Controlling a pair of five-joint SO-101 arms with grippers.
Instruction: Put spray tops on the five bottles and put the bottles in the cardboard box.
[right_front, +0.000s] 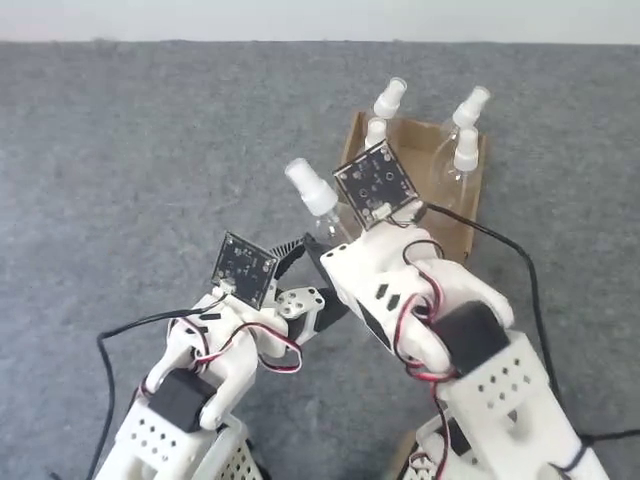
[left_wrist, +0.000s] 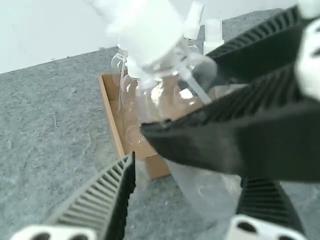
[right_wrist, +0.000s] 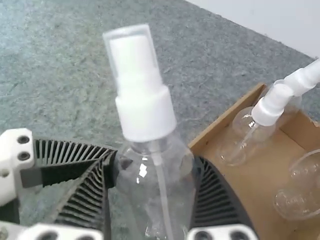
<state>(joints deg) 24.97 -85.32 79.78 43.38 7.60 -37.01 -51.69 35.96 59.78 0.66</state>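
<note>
- Four clear plastic bottles with white spray tops (right_front: 466, 150) are already standing in the brown cardboard box (right_front: 420, 140), just beyond the fingertips of the right gripper (right_wrist: 152, 172).
- That gripper is clamping the fifth clear bottle (right_wrist: 150, 150) at its shoulder, with fingers pressing on both sides. The bottle's white spray top (right_wrist: 140, 90) is sticking up above them.
- The left gripper (left_wrist: 195, 185) is gaping wide and gripping nothing. The bottle's lower body is sitting between its spread fingers (left_wrist: 107, 197), and one ribbed finger of the right gripper is crossing right in front of them.
- Finger clash: the two sets of fingers are crowding the same bottle, so any lift or swing by the right arm is risking a knock that twists the bottle in the grip.
- Slip: smooth, rounded plastic is giving the pads little to bite on, and the bottle could be tilting or sliding downward on the way over.
- Crowded box: four tall tops are taking up most of the room, so a low or skewed entry is likely to be toppling neighbours.
- Loose top: how firmly the top is seated is not visible; a bump could be popping it off.
- Snag: a black cable (right_front: 500, 245) is trailing over the box's near corner.
</note>
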